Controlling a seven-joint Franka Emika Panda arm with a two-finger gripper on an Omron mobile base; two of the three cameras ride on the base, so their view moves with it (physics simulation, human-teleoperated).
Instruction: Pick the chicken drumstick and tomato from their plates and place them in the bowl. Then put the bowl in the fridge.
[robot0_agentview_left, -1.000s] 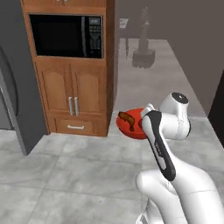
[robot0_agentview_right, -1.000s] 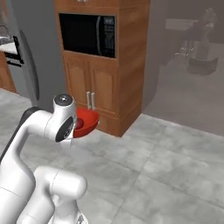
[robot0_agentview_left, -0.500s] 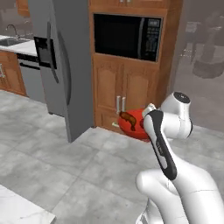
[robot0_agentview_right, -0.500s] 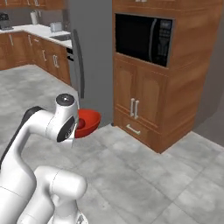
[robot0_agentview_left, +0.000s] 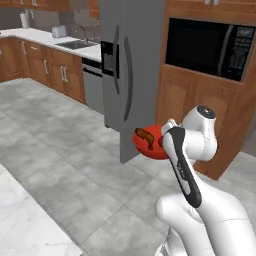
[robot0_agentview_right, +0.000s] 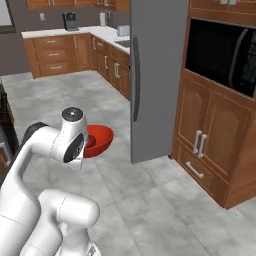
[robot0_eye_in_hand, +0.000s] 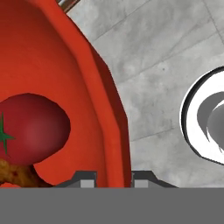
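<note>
1. Carrying both foods, the wide glossy red bowl rides in the air above the grey tile floor; round dark-red tomato and reddish-brown chicken drumstick lie inside.
2. Two-finger gripper is clenched on the bowl's rim.
3. Tall grey steel fridge, right-hand door open, stands just beyond the bowl, far-left of the arm.

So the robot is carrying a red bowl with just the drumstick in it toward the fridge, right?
Not quite: the bowl holds the drumstick and a tomato too. The hand view shows the tomato lying against the drumstick. The fridge does stand just ahead.
</note>
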